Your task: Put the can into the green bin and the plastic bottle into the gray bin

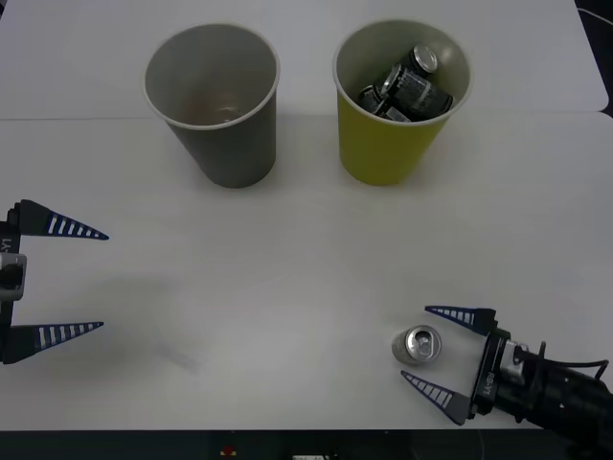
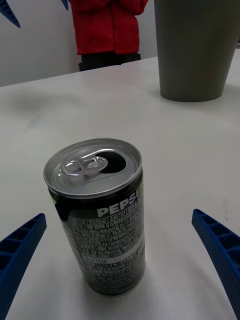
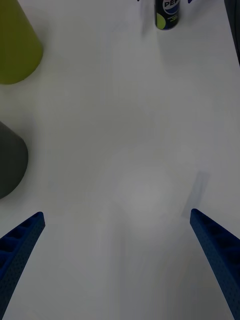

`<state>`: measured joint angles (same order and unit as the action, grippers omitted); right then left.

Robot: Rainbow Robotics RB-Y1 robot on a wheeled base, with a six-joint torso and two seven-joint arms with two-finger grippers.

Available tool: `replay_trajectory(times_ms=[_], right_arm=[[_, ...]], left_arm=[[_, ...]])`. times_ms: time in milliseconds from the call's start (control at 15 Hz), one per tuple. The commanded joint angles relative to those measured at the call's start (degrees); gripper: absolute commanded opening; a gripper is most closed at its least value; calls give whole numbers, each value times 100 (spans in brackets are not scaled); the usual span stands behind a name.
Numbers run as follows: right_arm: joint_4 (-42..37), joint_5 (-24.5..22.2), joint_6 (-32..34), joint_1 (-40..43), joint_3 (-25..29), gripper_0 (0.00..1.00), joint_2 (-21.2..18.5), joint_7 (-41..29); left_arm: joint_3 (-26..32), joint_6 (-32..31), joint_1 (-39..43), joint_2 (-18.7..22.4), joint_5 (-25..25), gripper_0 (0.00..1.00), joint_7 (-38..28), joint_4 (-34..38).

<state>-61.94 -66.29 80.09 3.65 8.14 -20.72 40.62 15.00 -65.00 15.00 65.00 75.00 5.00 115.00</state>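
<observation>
A small silver-topped black can (image 1: 418, 345) (image 2: 97, 220) stands upright near the table's front right. My right gripper (image 1: 416, 343) (image 2: 118, 215) is open, one blue finger on each side of the can and neither touching it. My left gripper (image 1: 102, 280) (image 3: 116, 215) hovers open over bare table at the far left, with nothing between its fingers. The gray bin (image 1: 213, 101) (image 2: 197, 50) stands at the back left. To its right is the green bin (image 1: 400, 144) (image 3: 15, 45), which holds dark cans (image 1: 407, 86). The plastic bottle is out of view.
The white table (image 1: 287, 278) lies open between the bins and the grippers. Its front edge runs just in front of the right gripper. In the left wrist view the can (image 3: 167, 15) stands far off and the gray bin (image 3: 10, 160) is close by.
</observation>
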Motion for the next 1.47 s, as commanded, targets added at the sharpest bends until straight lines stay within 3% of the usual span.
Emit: replay_trajectory(times_ms=[67,400,467,533,600,1267,1467], right_arm=[[-2,2,-81,-57,-84,100,130,78],[-2,230,-336,-119,-357,100,183,280],[-2,248,-345,-119,-366,64,183,342],[-2,266,-371,-119,-366,6,183,351],[7,310,-371,-119,-374,0,183,368],[-29,573,-284,-101,-322,0,156,280],[-213,573,-125,-101,-313,0,-63,-80]], left_arm=[[0,0,0,0,0,100,0,0],[0,0,0,0,0,100,0,0],[0,0,0,0,0,100,0,0],[0,0,0,0,0,100,0,0],[0,0,0,0,0,100,0,0],[0,0,0,0,0,100,0,0],[0,0,0,0,0,100,0,0]])
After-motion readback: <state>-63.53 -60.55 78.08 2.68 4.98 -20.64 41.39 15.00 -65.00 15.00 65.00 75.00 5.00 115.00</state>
